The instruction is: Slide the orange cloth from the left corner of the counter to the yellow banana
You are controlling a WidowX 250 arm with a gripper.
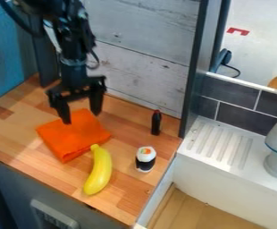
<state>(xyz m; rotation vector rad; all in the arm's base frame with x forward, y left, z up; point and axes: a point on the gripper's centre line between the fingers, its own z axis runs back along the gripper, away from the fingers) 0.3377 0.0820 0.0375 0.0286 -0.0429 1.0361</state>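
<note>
- While looking at the gripper (81,117), see anything held?

- No. Hanging over the far part of the orange cloth (75,137), with fingers spread wide and closed on nothing. Can't tell whether touching the cloth or just above.

- Where to find the cloth, exactly?

- On the wooden counter (126,197), folded into a rough square, lying mostly flat with slight creases.

- Neighbours?

- See the yellow banana (100,172) at the near side, with its stem end right by the cloth. Touching or just beside, can't tell. Add the dark bottle (156,124), upright with a red cap, and the sushi toy (145,159), both off to the right in view and apart from the cloth. Farther right, past the counter's edge, note the white sink (216,181).

- Expected handling?

- Going by looks: light, soft, limp, not fragile. Likely to grip well, with little risk of sliding out. Would probably sag and unfold if hung from one point.

- Best hold?

- Pinch near the middle, bunching up a ridge through all the layers. Avoid taking just a corner: could peel off the top layer alone. Go low enough to catch cloth, but don't press hard into the wood. Keep clear of the banana's stem.
</note>
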